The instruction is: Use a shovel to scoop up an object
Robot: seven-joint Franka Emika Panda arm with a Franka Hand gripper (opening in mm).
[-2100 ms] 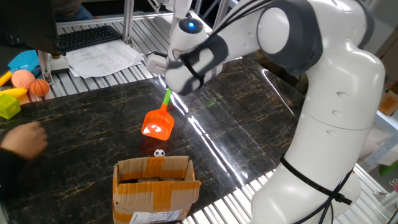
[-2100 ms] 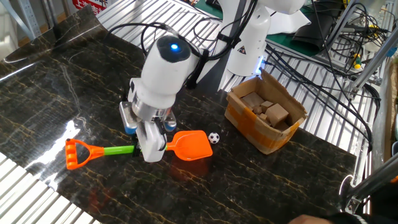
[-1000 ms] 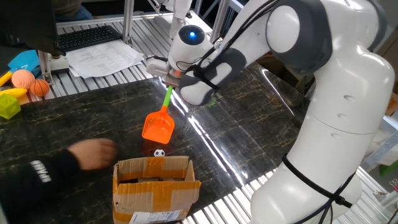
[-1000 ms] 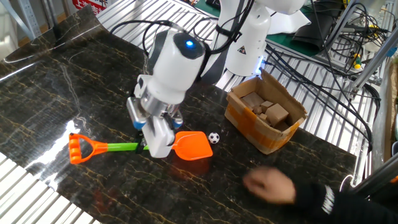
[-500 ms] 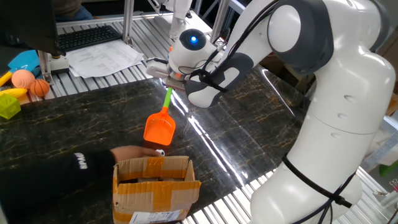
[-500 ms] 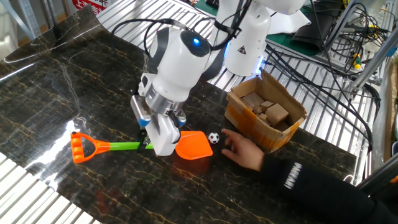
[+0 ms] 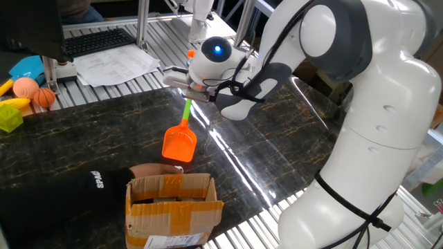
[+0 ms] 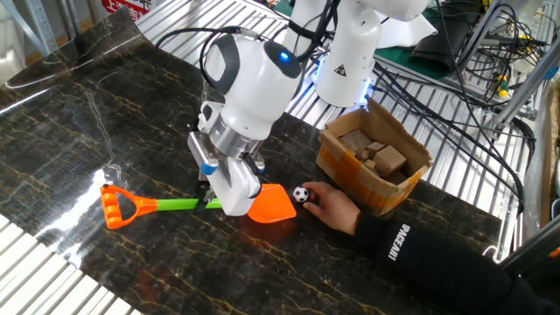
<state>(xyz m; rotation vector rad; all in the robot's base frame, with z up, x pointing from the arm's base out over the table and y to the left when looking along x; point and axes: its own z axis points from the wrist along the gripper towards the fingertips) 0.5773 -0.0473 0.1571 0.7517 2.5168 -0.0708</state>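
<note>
In one fixed view the dark marble table (image 7: pixel 104 131) runs to a ribbed metal border at the back and at the near right, and most of its surface between the arm and the left edge lies bare. The gripper (image 7: pixel 188 97) is largely hidden behind the wrist; it meets the green shaft of the one shovel (image 7: pixel 181 135), whose orange blade slopes down toward a cardboard box (image 7: pixel 172 207) at the near edge. A person's hand (image 7: pixel 158 171) in a dark sleeve rests just behind the box; the ball cannot be made out here. Two orange balls (image 7: pixel 34 92) sit far left by some yellow and green toys. In the other fixed view the gripper (image 8: pixel 210 194) is clamped narrow on the green shaft just behind the blade, with the orange D-handle held up above the table to the left. The one small soccer ball (image 8: pixel 300 194) sits at the blade's tip, touched by the hand's (image 8: pixel 334 206) fingertips. The box (image 8: pixel 374 157) behind holds several wooden blocks, and bare tabletop stretches behind and left of the arm.
</note>
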